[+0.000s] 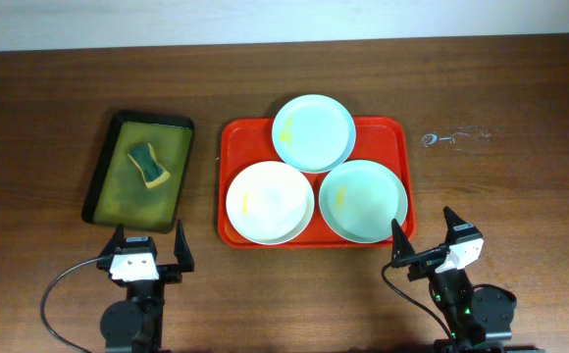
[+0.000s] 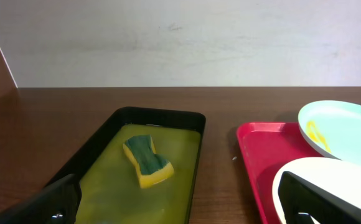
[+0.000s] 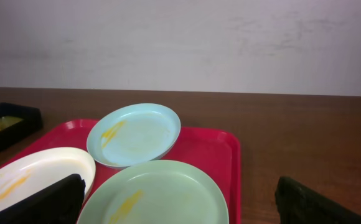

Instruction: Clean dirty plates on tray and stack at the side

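Dark brown wooden table [image 1: 520, 88] fills the frame, pale wall [image 2: 180, 37] behind; the tray [image 1: 383, 137] sits centre. At bottom, left claw [image 1: 150, 242] and right claw [image 1: 422, 226] stand released.

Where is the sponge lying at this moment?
In the overhead view the sponge lies in the dark tray with a yellowish floor on the left side, next to the red tray and just ahead of the left gripper.

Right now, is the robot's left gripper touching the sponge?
Apart. The overhead view shows the left gripper open, just outside the near end of the dark tray, while the sponge lies farther in, with bare yellowish tray floor between them.
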Robot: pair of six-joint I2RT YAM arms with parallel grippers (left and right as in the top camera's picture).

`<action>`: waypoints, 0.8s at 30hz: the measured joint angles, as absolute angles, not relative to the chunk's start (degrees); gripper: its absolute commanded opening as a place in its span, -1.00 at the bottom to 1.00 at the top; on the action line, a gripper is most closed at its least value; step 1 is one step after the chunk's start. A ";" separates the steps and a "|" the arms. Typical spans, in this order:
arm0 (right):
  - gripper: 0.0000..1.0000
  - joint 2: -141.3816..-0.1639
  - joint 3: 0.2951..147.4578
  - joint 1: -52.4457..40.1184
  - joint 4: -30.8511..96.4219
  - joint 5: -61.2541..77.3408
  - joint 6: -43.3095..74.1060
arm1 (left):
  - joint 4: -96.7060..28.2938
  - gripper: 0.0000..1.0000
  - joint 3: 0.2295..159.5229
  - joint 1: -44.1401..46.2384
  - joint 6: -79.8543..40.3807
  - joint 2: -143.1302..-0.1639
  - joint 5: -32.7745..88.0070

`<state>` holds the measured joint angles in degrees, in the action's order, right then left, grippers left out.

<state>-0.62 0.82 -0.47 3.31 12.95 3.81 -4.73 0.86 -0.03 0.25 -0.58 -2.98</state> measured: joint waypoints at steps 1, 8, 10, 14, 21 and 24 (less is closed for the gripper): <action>0.97 -0.62 0.82 -0.47 3.31 12.95 3.81 | -4.73 0.99 0.86 -0.03 0.25 -0.58 -2.98; 0.97 -0.64 0.82 -0.47 3.27 12.95 3.86 | 6.48 0.99 0.56 -0.08 -13.37 -0.71 33.45; 0.97 -0.73 0.84 -0.47 3.36 12.93 3.84 | 24.18 0.99 1.19 -0.08 -16.25 -0.95 38.06; 0.97 -0.69 0.84 -0.49 3.36 12.93 3.81 | 16.97 0.98 11.07 -0.05 -15.79 -1.61 31.81; 0.97 -0.91 0.84 -0.54 3.33 12.91 3.79 | -37.85 0.99 63.75 -0.03 3.40 -41.74 17.23; 0.97 -0.91 0.84 -0.51 3.38 12.75 3.86 | -50.41 0.98 78.19 -0.86 -0.30 -59.77 3.42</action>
